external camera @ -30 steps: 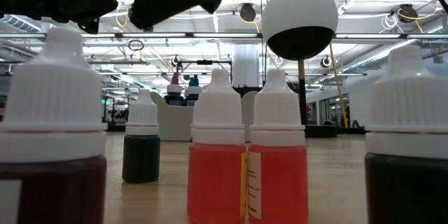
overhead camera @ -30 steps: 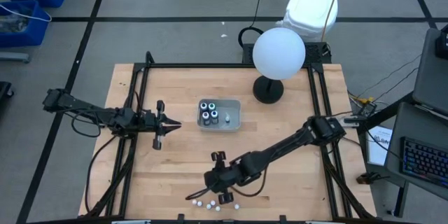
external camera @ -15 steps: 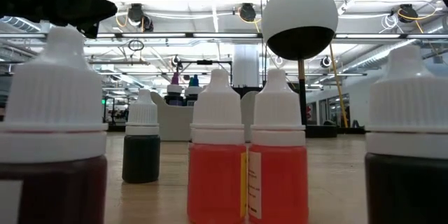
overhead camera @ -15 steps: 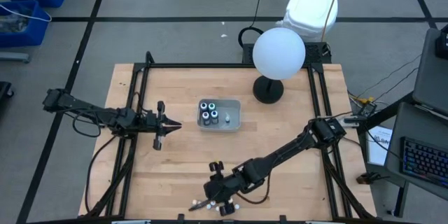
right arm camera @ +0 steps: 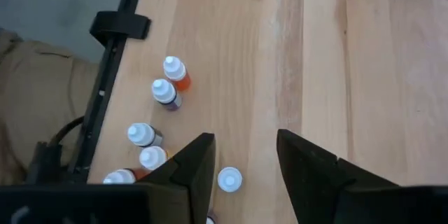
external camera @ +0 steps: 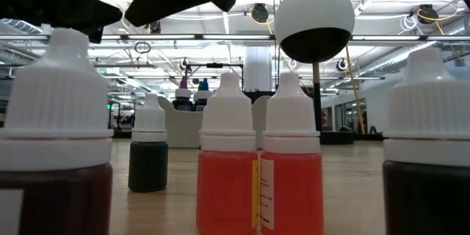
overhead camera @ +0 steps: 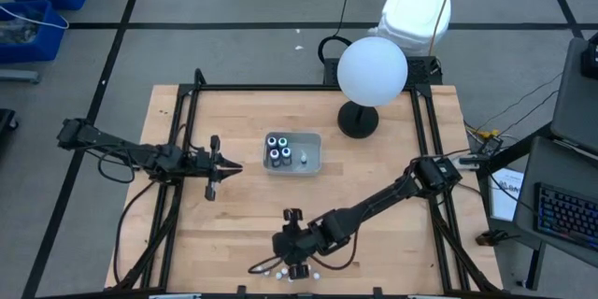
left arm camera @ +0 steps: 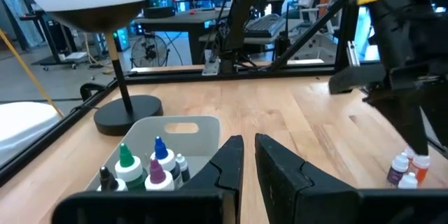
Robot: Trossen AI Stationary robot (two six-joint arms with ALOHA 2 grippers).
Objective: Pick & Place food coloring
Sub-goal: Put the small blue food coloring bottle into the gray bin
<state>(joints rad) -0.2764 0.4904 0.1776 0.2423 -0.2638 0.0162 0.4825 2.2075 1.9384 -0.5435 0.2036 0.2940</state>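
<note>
Food coloring bottle (right arm camera: 229, 179) below open right fingers (right arm camera: 308, 168), untouched.

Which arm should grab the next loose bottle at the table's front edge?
Right. Its open gripper hangs right over the white-capped bottles; the left gripper sits beside the tray, far from them.

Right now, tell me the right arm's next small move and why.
Probably lower straight down. The right gripper hangs open above a white-capped bottle standing on the table, clear of the other loose bottles, so closing on it should follow before carrying it to the grey tray.
</note>
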